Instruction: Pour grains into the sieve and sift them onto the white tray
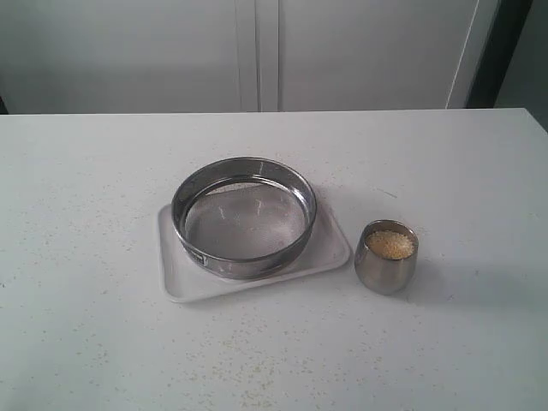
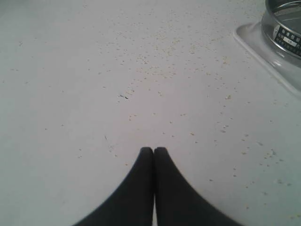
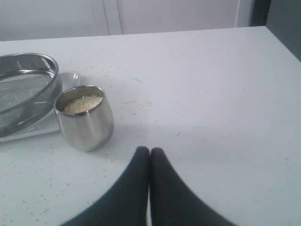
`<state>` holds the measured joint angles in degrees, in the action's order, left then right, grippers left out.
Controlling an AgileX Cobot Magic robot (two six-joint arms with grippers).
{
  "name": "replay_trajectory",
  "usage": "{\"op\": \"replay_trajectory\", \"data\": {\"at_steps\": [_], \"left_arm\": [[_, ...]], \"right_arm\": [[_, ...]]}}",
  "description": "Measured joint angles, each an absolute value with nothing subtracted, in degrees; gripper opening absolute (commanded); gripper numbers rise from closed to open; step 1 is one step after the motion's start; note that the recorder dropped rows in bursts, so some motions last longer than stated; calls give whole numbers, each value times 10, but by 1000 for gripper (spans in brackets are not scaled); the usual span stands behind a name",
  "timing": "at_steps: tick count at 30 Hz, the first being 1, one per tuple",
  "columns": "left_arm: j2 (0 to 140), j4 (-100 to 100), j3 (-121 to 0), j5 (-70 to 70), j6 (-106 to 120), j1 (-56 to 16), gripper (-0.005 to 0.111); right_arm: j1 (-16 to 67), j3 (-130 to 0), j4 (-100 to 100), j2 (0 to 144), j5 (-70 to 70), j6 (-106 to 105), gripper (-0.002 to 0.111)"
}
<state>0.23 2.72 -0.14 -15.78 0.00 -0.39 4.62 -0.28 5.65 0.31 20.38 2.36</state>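
Observation:
The wide steel sieve [image 1: 244, 217] rests on the white tray [image 1: 330, 257] in the middle of the table, and its mesh holds nothing. Right of the tray stands a small rounded steel cup [image 1: 386, 257] filled with golden and pale grains [image 1: 390, 244]. Neither arm shows in the exterior view. My left gripper [image 2: 153, 150] is shut and empty over bare table, with the tray's corner [image 2: 249, 40] and the sieve's wall [image 2: 284, 33] some way off. My right gripper [image 3: 150, 150] is shut and empty, a short way from the cup [image 3: 87, 120]; beyond that cup, the sieve [image 3: 26, 89].
Stray grains [image 2: 160, 56] lie scattered over the white table [image 1: 103, 171], mostly toward its front edge. A pale cabinet wall [image 1: 257, 51] runs behind the table. The table's right edge [image 3: 282, 42] shows in the right wrist view.

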Motion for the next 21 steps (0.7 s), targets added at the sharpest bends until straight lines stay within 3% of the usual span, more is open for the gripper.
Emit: {"op": "replay_trajectory", "data": {"at_steps": [21], "left_arm": [[2,27,-1,-158,0,-4,0]], "right_arm": [[46,-3,57,3,197,24,0]]}}
